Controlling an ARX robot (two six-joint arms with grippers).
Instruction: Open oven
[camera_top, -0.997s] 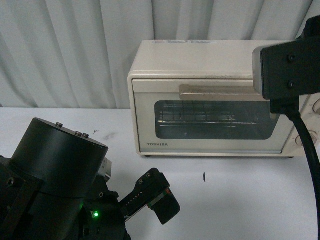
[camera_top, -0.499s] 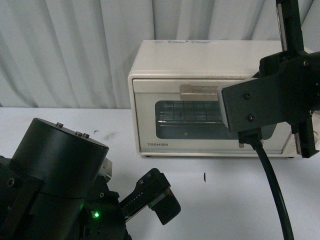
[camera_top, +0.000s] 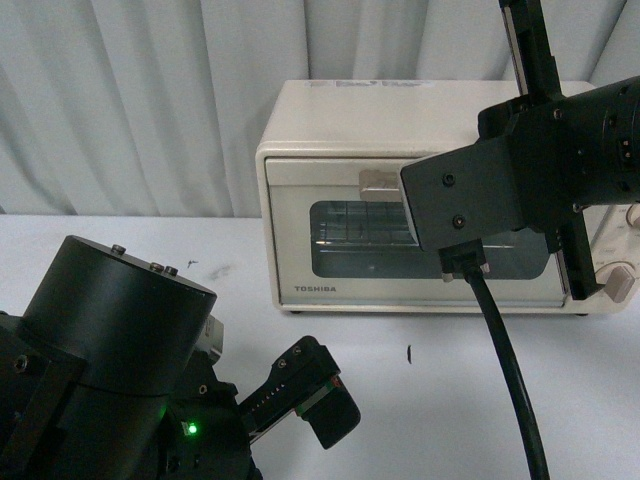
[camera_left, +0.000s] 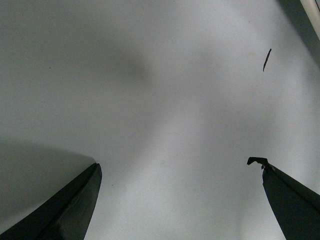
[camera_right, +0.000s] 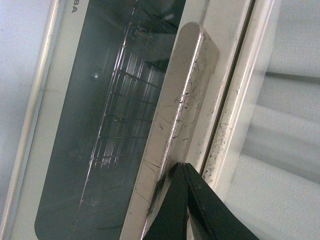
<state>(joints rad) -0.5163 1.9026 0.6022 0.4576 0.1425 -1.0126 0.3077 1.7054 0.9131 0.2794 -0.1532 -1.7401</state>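
Right end effector, oven handle half-hidden

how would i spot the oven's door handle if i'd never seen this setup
Find the cream-white Toshiba oven on the white table before the pale curtain. Along the top of its glass-windowed door runs the handle. It is a long, flat, scuffed beige bar, unlike the small knob at the oven's right end.

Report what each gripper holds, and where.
Nothing. The left gripper is open over the table; the right gripper is shut, tips at the oven handle, not around it.
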